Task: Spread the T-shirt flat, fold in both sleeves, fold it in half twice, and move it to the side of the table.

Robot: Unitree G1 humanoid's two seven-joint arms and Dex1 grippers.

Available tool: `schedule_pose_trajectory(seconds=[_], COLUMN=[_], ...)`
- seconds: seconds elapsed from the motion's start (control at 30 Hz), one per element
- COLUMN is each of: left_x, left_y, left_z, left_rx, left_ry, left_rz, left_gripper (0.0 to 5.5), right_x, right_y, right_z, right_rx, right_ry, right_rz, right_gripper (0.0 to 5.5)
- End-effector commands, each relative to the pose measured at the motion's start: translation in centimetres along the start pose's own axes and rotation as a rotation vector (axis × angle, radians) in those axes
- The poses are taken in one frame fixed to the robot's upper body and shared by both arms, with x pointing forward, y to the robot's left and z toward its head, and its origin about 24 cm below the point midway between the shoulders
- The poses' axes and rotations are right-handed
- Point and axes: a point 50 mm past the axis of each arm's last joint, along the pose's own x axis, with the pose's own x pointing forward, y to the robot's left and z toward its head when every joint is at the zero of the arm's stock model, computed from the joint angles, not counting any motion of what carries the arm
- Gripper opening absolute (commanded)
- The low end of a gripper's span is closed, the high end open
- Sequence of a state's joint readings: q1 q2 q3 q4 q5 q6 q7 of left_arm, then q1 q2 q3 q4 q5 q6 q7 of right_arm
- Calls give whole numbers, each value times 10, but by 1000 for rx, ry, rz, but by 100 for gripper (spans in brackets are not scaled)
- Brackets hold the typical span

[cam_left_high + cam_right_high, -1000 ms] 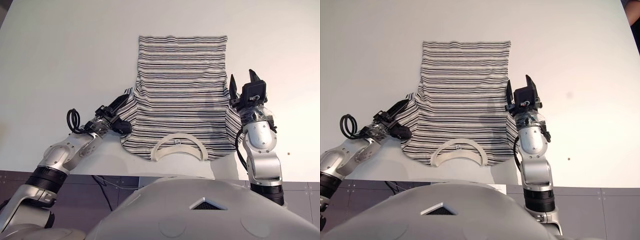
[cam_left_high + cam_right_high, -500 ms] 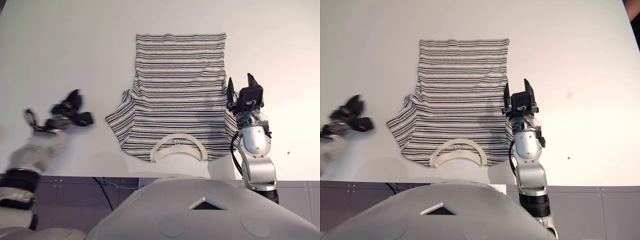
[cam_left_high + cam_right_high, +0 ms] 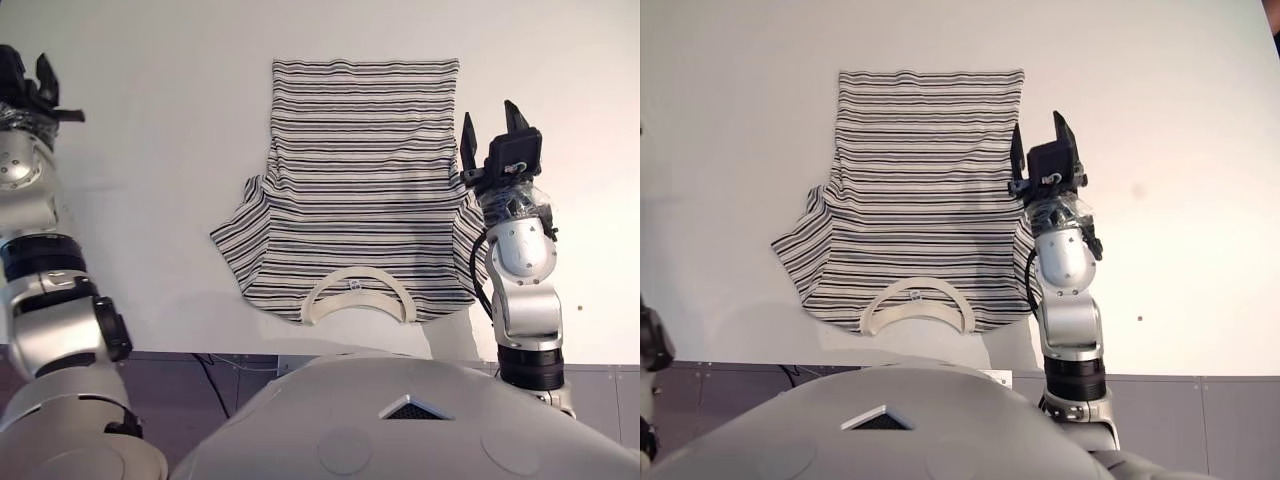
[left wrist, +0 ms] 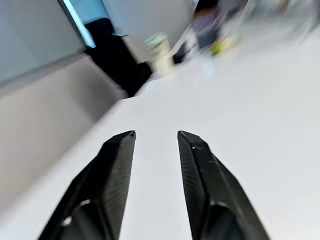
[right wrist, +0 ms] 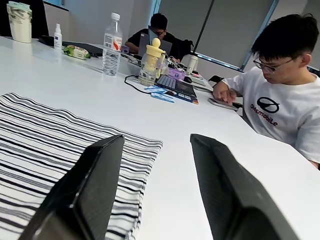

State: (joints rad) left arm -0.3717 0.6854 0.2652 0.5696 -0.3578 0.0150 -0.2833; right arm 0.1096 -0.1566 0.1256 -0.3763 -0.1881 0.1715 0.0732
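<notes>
The left gripper is well to the left of the T-shirt, jaws apart and empty. The T-shirt lies on the white table, collar toward the robot. The right gripper is at the T-shirt's right edge, jaws apart, gripping nothing.

You're getting a wide run of white table on the T-shirt's left side. The left gripper is hanging out there, well apart from the T-shirt, its fingers parted. On the T-shirt's right, the right gripper and its arm are standing just beside the cloth edge, crowding that flank — more table is lying past them. Far beyond the T-shirt's hem, a water bottle, a yellow bottle and a laptop are sitting.
</notes>
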Motion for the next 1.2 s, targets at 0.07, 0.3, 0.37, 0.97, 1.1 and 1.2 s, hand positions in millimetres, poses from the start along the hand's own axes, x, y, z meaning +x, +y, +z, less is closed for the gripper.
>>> schedule_pose_trajectory(seconds=[0.07,0.3,0.37,0.97,1.1,1.2], left_x=[-60,-63,-56,-69,-91,-102], left_y=[-44,-75,-81,-139,-107,-71], left_z=[-11,27,38,17,-5,-13], left_rx=[303,486,373,112,699,1156], left_ry=[24,-97,-162,-204,-138,-84], left_rz=[-494,-787,-668,-441,-738,-1064], left_gripper=[234,279,279,279,279,279], right_x=[12,21,55,118,115,62], right_y=[-11,-7,-8,6,-41,-68], right_z=[-4,-13,-17,-77,-24,8], right_rx=[-44,26,84,157,284,282], right_ry=[9,135,205,423,42,-111], right_rz=[70,377,484,560,441,286], right_gripper=[244,244,244,244,244,244])
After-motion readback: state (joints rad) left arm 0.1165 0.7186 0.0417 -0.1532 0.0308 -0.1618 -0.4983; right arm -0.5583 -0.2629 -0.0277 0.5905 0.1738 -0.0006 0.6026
